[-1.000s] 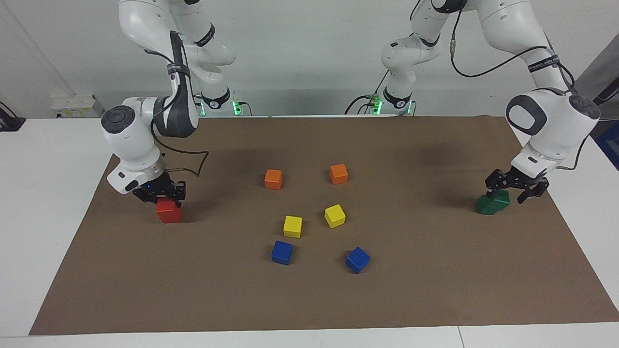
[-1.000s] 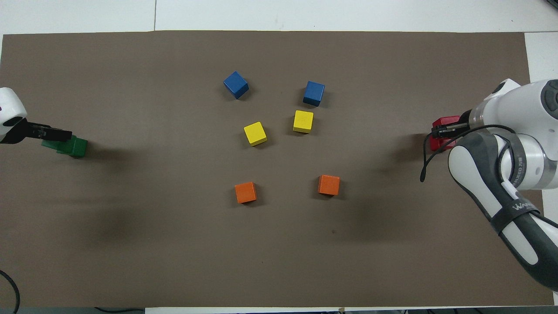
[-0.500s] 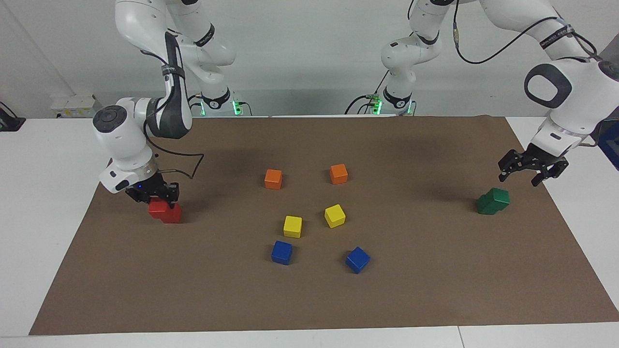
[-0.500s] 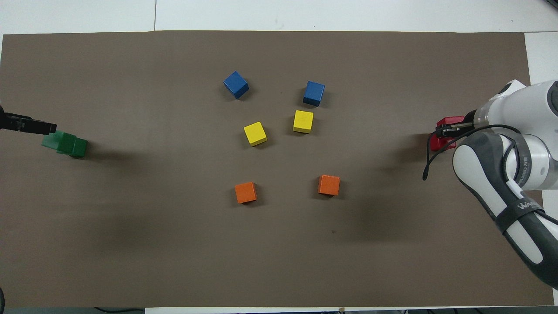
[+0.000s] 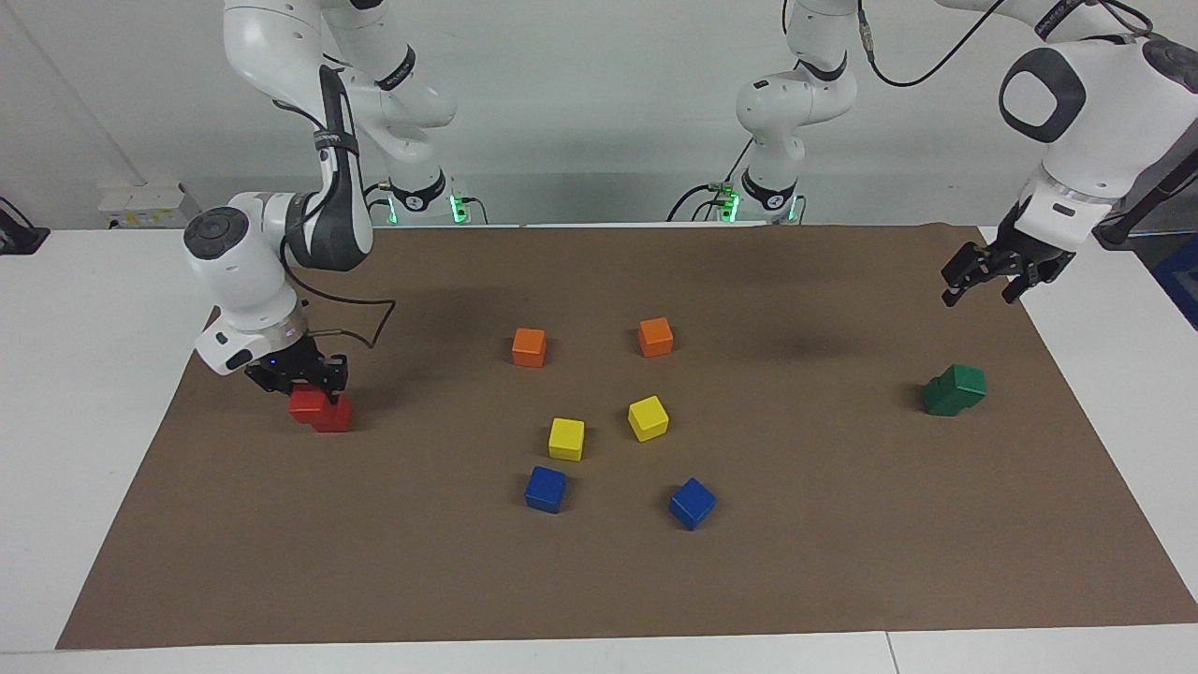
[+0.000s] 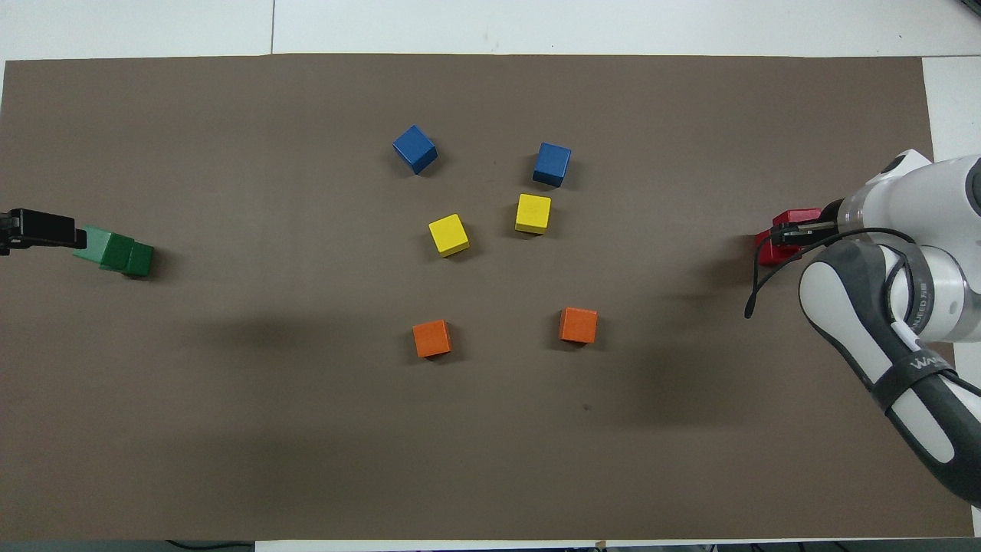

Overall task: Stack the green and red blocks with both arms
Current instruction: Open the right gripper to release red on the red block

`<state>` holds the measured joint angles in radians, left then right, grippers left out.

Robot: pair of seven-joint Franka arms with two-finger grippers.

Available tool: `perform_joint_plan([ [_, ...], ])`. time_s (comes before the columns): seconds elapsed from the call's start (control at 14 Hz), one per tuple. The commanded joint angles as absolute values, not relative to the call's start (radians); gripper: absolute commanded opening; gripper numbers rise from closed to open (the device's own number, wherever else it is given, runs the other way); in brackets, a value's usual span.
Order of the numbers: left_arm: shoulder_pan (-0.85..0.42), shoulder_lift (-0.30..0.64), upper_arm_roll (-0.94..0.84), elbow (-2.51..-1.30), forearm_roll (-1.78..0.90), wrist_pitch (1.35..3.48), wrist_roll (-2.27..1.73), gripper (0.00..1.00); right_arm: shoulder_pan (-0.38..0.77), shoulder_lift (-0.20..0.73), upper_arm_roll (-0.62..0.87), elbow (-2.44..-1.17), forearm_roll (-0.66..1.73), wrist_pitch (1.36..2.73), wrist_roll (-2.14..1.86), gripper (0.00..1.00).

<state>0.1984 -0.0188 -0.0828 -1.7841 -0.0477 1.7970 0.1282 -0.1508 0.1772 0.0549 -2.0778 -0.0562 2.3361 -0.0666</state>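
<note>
My right gripper (image 5: 298, 386) is clamped on the upper red block (image 5: 305, 403), seating it skewed on the lower red block (image 5: 330, 415). My left gripper (image 5: 994, 279) hangs open, empty, above the finished green stack (image 5: 953, 390).

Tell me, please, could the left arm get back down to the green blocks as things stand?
Probably yes: the left end effector hangs open in the air above the mat's edge, holding nothing, and nothing stands between it and the green blocks.
</note>
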Motion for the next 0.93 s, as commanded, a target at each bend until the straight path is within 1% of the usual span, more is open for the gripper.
perform_joint_plan([
  [0.0, 0.178, -0.029, -0.08, -1.754, -0.025, 1.703, 0.092, 1.0, -0.163, 0.137, 0.066, -2.138, -0.044, 2.37, -0.067, 0.0],
  [0.21, 0.178, -0.032, -0.08, -1.732, -0.026, 1.66, 0.078, 1.0, -0.163, 0.133, 0.064, -2.143, -0.044, 2.37, -0.071, 0.0],
  [0.64, 0.176, -0.063, -0.08, -1.733, -0.026, 1.615, 0.077, 1.0, -0.163, 0.132, 0.066, -2.145, -0.044, 2.368, -0.074, 0.0],
  [0.86, 0.156, -0.074, -0.078, -1.736, -0.025, 1.621, 0.065, 1.0, -0.163, 0.132, 0.066, -2.149, -0.044, 2.37, -0.074, 0.0],
])
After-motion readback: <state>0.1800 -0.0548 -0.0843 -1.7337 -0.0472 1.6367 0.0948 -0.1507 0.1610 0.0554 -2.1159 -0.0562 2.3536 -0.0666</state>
